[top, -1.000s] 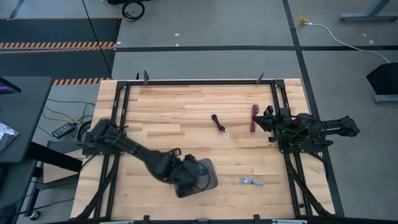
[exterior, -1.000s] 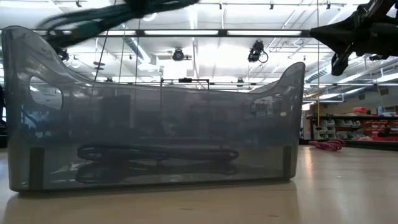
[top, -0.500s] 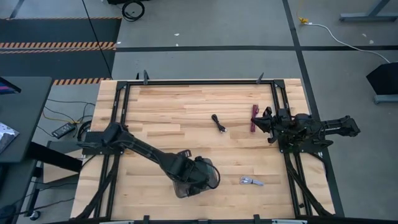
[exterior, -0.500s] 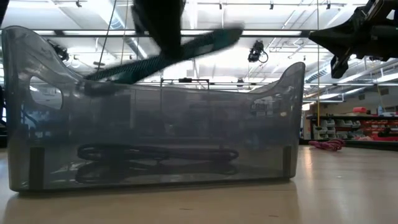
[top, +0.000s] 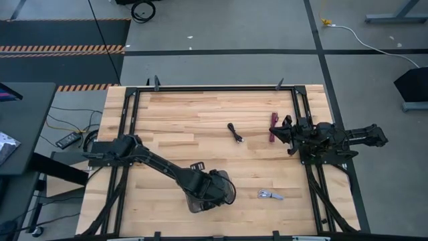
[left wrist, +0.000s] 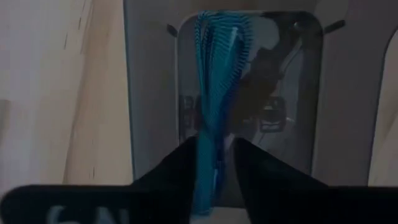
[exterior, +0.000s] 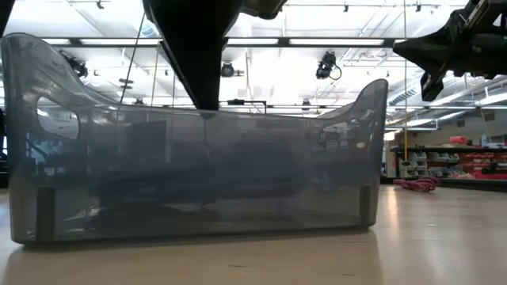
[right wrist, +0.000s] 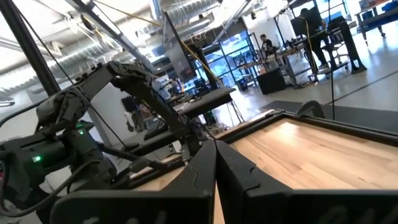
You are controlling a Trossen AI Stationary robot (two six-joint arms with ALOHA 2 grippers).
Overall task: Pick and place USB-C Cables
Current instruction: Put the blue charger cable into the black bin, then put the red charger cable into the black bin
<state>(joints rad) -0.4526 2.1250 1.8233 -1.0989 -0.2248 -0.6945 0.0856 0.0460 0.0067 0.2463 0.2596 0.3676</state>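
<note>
The teal cable (left wrist: 214, 93) shows as a tight striped bundle between the left gripper's (left wrist: 215, 163) two dark fingers, which are opening to let it go. It is down inside the grey tray (left wrist: 152, 74), whose rounded inner floor shows behind it along with a dark coil, the black-looking cable (left wrist: 264, 74) already lying inside. In the high view the left gripper (top: 212, 189) sits over the tray (top: 228, 194) near the front edge of the wooden table (top: 187, 120), a little left of centre, with the left arm reaching in from the table's left side.

On the bare wood to the right of the tray lies the silver-grey cable (top: 270, 195), close to the front edge. Farther back, about mid-table, a small black cable (top: 235, 132) lies by itself. The dark red cable (top: 273, 126) lies further right, just beside the right gripper (top: 283, 131), which hovers at the right side of the table with its arm stretched in from the right edge; its fingers meet with no gap between them and hold nothing.

From table height, the translucent tray (exterior: 47, 158) fills most of the view, with the left arm coming down into it from above, and the dark red cable (exterior: 416, 184) shows far off on the right.
</note>
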